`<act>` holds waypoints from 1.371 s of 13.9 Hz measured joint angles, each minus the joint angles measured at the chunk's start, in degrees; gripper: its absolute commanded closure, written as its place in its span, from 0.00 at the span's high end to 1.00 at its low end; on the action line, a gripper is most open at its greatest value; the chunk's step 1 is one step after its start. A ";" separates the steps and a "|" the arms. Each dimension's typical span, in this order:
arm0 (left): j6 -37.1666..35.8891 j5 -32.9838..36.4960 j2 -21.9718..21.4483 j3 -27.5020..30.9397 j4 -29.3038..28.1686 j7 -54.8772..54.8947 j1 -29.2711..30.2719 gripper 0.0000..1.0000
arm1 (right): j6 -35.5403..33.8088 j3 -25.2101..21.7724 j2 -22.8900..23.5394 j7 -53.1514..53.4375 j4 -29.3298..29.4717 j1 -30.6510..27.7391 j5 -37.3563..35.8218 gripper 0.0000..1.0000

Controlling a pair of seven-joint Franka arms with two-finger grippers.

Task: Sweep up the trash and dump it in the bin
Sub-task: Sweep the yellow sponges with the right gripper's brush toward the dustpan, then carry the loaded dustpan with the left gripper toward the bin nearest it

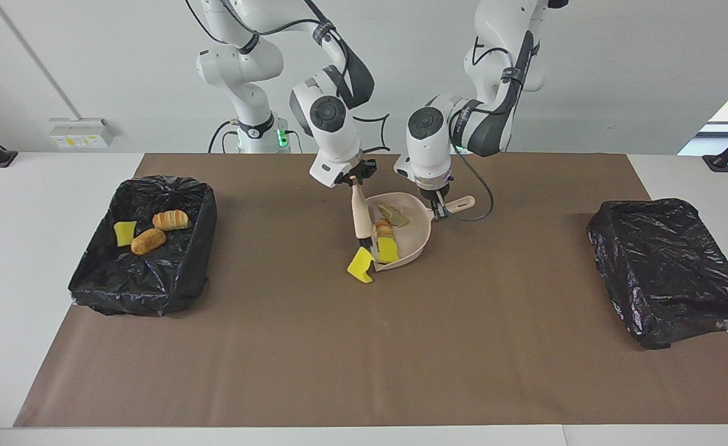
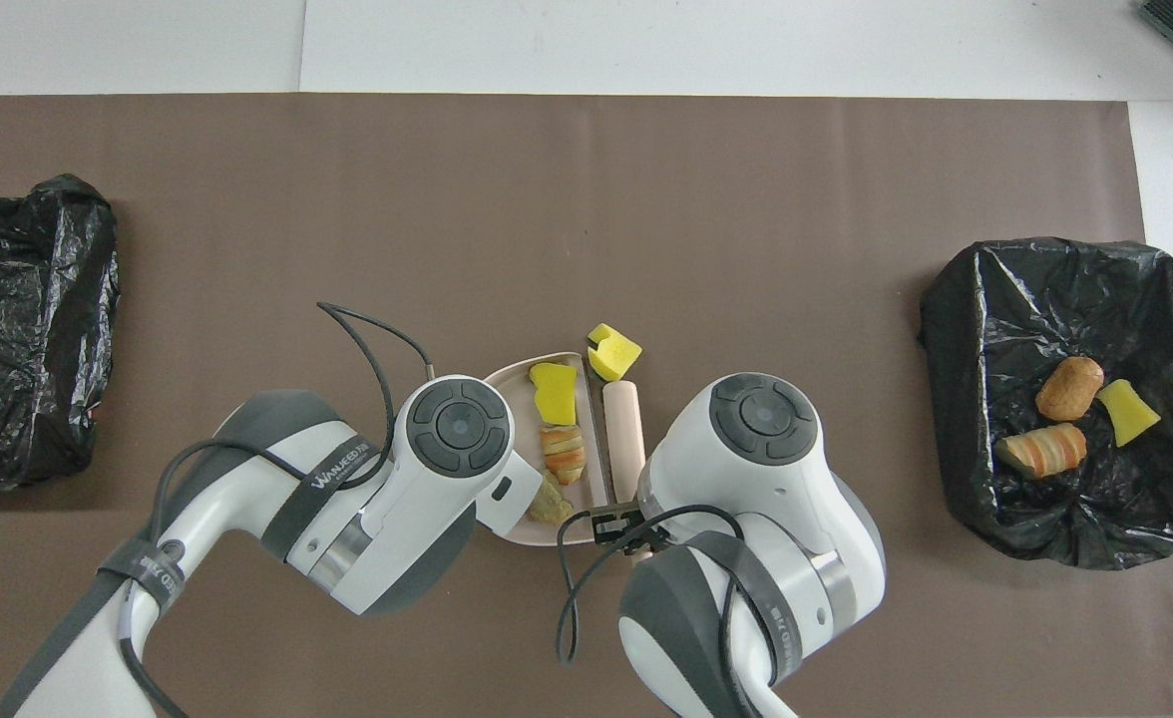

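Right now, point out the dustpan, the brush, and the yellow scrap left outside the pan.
dustpan [image 1: 415, 238]: facing view, bare floor.
brush [image 1: 359, 214]: facing view, handle middle.
yellow scrap [image 1: 359, 265]: facing view, its face.

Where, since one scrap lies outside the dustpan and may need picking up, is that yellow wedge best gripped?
Probably from above, across the yellow wedge at its end away from the dustpan: it lies on the mat at the pan's lip, the brush beside it, leaving only that end free.
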 measured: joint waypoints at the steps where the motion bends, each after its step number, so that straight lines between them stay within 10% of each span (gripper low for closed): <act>1: 0.00 0.00 0.00 0.03 -0.02 0.00 0.08 0.00 | -0.76 -0.08 -0.85 -0.19 0.27 -1.20 -1.32 0.00; 8: -0.01 -0.05 0.00 0.31 -0.12 -2.45 1.40 0.00 | 0.79 -0.17 1.69 -4.49 4.98 -4.92 -15.66 0.00; 13: -0.23 -0.09 0.00 0.43 -0.14 -3.86 1.67 0.00 | 1.79 0.23 11.56 -8.57 9.08 -4.35 -24.03 0.00; 19: -0.26 -0.10 0.00 0.40 -0.63 -5.66 1.99 0.00 | -5.46 2.58 13.51 -3.85 9.64 0.03 -12.10 0.00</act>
